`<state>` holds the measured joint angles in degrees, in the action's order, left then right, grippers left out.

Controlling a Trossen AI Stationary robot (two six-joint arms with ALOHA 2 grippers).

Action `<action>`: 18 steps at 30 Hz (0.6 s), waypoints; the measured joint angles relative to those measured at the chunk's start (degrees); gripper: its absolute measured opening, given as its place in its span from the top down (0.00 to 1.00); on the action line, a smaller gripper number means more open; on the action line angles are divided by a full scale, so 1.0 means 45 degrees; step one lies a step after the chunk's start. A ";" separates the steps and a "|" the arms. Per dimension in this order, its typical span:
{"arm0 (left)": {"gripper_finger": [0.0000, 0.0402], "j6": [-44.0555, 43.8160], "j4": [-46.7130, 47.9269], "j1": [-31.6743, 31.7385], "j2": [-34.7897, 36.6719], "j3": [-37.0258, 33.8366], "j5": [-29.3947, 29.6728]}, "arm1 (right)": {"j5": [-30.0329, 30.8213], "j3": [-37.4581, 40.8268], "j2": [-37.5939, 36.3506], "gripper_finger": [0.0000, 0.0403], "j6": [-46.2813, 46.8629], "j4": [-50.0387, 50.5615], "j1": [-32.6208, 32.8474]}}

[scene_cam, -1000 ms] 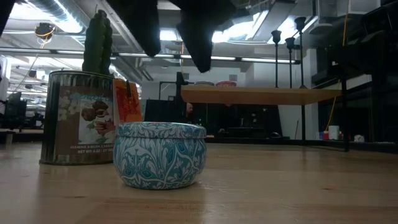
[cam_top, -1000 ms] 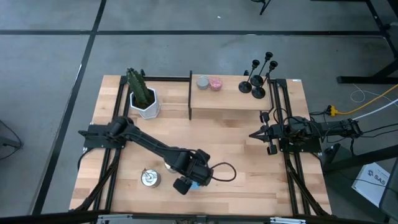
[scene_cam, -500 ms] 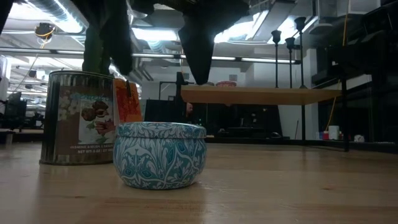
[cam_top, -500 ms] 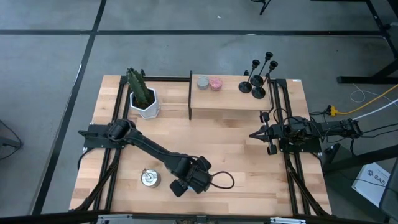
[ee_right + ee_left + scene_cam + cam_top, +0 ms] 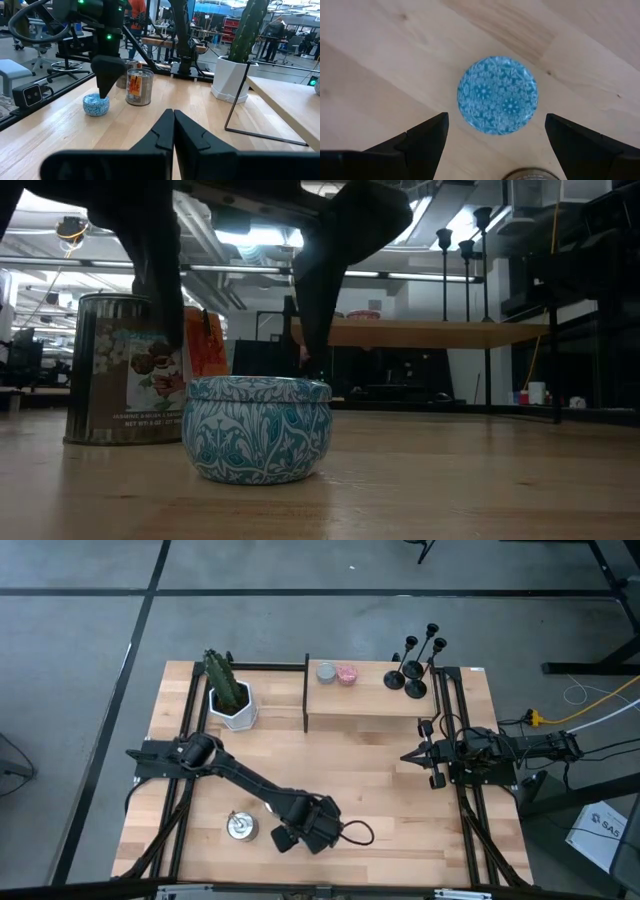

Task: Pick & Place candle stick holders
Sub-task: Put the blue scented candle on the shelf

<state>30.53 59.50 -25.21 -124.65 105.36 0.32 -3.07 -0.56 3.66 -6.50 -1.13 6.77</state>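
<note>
Two end effectors: the left end effector [image 5: 492,132] hangs released over a blue tin [image 5: 497,95]; the right end effector [image 5: 408,756], clenched, waits at 3 o'clock, empty.

- It was a robotics lab or workshop with an open floor.
- Ceiling strip lights [image 5: 250,235] and exposed ducts [image 5: 90,200] ran overhead.
- Office chairs [image 5: 65,55], further workbenches [image 5: 170,42] and cabled rigs stood beyond the wooden desk [image 5: 65,125].
</note>
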 joint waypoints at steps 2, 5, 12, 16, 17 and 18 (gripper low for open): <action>0.18 0.0194 -0.0154 -0.0004 -0.0056 0.0000 0.0000 | 0.0000 0.0000 0.0000 0.97 -0.0002 0.0000 0.0000; 0.18 0.0247 -0.0204 0.0007 -0.0162 0.0000 -0.0017 | -0.0004 0.0000 0.0000 0.97 0.0000 0.0000 0.0004; 0.18 0.0566 -0.0358 0.0039 -0.0343 -0.0005 -0.0300 | -0.0003 0.0000 0.0000 0.97 0.0000 0.0000 0.0000; 0.18 0.0830 -0.0631 0.0049 -0.0332 -0.0137 -0.0360 | -0.0002 0.0000 0.0000 0.97 0.0000 0.0000 0.0004; 0.18 0.0820 -0.0830 0.0054 -0.0332 -0.0301 -0.0452 | -0.0004 0.0000 0.0000 0.97 -0.0002 0.0000 0.0002; 0.18 0.0784 -0.0986 0.0054 -0.0337 -0.0490 -0.0563 | 0.0000 0.0000 0.0000 0.97 -0.0002 0.0000 0.0001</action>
<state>34.05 55.07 -24.97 -126.17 103.15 -2.22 -3.07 -0.56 3.66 -6.52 -1.13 6.77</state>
